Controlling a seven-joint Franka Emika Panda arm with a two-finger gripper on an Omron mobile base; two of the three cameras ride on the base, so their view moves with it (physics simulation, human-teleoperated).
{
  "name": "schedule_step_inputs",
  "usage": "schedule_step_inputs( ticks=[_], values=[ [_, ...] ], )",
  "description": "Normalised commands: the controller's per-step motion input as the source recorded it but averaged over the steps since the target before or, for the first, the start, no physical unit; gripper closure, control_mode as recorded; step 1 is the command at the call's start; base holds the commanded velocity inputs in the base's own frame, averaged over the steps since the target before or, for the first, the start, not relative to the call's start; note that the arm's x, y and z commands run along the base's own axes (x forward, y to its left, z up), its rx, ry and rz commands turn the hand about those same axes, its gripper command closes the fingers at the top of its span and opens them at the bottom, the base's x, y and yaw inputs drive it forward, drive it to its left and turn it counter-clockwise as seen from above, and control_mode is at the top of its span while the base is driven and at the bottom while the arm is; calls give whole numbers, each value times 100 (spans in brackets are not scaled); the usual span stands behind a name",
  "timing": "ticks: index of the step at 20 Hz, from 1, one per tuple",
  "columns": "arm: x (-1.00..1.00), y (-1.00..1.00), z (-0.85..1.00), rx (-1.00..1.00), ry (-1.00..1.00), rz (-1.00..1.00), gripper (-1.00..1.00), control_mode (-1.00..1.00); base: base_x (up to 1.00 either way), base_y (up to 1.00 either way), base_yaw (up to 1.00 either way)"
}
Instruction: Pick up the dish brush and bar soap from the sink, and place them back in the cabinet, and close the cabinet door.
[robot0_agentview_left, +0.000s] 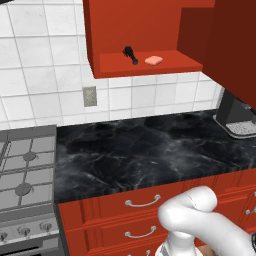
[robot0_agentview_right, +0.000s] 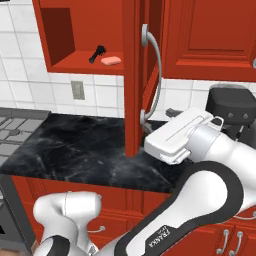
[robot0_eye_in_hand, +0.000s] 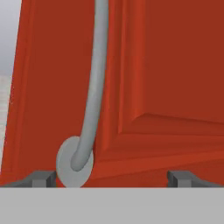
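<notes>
The brush (robot0_agentview_left: 130, 54) and the soap (robot0_agentview_left: 153, 60) already lie side by side on the floor of the cabinet (robot0_agentview_left: 115, 30), at the top centre of the left base view, so the step in hand is judged to be the last: closing the door (robot0_agentview_right: 134, 80). The door stands swung out, edge-on in the centre of the right base view, its handle (robot0_agentview_right: 156, 70) facing right. The tool (robot0_eye_in_hand: 112, 177) sits right up against the door face at the handle's lower mount, fingers spread wide and holding nothing. The next move probably calls for a steady push on the panel, swinging it left toward the cabinet until it shuts.
</notes>
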Motion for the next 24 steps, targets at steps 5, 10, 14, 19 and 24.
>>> schedule_step_inputs(
  ticks=[5,10,14,19,24],
  values=[
    [27,0,0,0,0,7,-100,-100,0,0,0],
    [28,0,0,0,0,6,-100,-100,0,0,0],
    [21,0,0,0,0,5,-100,-100,0,0,0],
    [2,28,0,0,3,0,-100,-100,0,0,0],
    [0,64,0,0,7,0,-100,-100,0,0,0]
  ],
)
